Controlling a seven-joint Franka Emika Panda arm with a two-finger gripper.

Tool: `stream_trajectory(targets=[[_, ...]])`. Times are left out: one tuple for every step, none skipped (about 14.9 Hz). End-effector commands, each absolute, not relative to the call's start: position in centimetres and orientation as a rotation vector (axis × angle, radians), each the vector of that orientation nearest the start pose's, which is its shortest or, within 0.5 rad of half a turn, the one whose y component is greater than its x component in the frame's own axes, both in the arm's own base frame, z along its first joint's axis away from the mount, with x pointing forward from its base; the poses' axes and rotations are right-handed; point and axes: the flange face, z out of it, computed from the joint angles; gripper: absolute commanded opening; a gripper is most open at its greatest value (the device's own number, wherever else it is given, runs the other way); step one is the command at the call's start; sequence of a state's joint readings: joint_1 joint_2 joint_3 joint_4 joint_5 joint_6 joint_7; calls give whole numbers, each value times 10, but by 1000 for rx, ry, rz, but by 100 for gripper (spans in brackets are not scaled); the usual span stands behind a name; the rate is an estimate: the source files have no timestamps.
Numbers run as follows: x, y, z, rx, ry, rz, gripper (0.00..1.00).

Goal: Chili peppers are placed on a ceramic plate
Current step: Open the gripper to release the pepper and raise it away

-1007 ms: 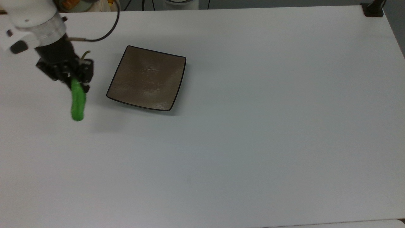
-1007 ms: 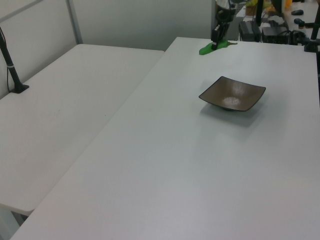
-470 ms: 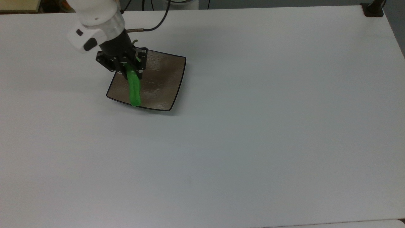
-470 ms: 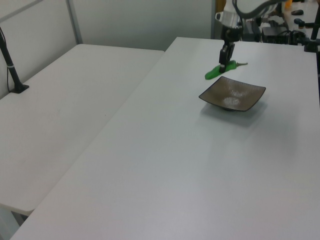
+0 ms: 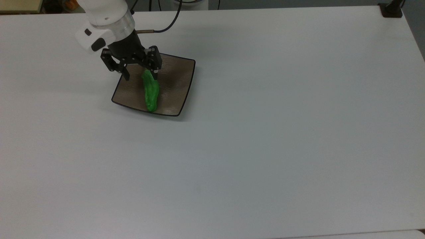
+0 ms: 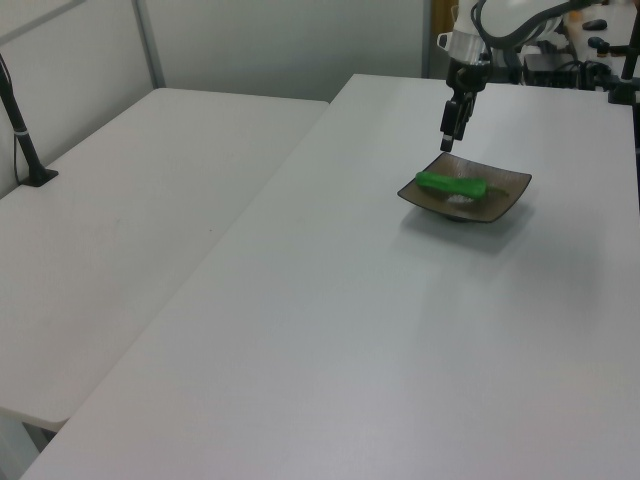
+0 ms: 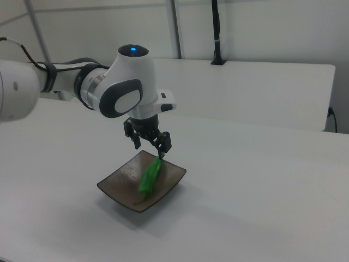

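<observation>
The green chili pepper [image 5: 150,92] lies on the square brown ceramic plate [image 5: 174,82], stretched from the plate's middle toward its near edge in the top view. I also see the chili pepper [image 6: 451,185] on the plate [image 6: 506,196] in the left view, and the chili pepper [image 7: 149,177] on the plate [image 7: 116,183] in the right view. My gripper [image 5: 141,73] hangs open just above the pepper's stem end, one finger on each side, holding nothing. The gripper [image 7: 149,149] is above the plate's far part in the right view, and the gripper [image 6: 449,130] stands over the plate in the left view.
The plate sits on a wide white table [image 5: 265,132]. A black clamp post [image 5: 391,10] stands at the top view's far right corner. A second white table [image 6: 120,230] with a black post [image 6: 25,140] adjoins on the left view's left. Cables and equipment lie behind the arm.
The gripper carried the pepper from left of the plate to over it, then opened. The pepper dropped onto the plate and lies there free.
</observation>
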State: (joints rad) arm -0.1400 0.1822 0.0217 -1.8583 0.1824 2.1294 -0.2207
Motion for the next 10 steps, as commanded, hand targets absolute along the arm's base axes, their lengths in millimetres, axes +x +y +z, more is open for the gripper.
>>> stream_trajectory(targets=[[602,-61,437,-2973,117,-152,100],[599,-60,437,-2980,107,-115,100],[598,-54,439,-2983,85,-88,100],[596,-52,444,-3009,55,-81,100],[592,-40,448,-3090,-42,-67,100],[590,-27,452,-3136,-92,-58,100],[589,-16,454,-3180,-53,-59,100],[589,-11,455,-3192,-15,-70,100],[588,0,462,-3193,0,-92,100],[585,3,469,-3192,12,-110,100]])
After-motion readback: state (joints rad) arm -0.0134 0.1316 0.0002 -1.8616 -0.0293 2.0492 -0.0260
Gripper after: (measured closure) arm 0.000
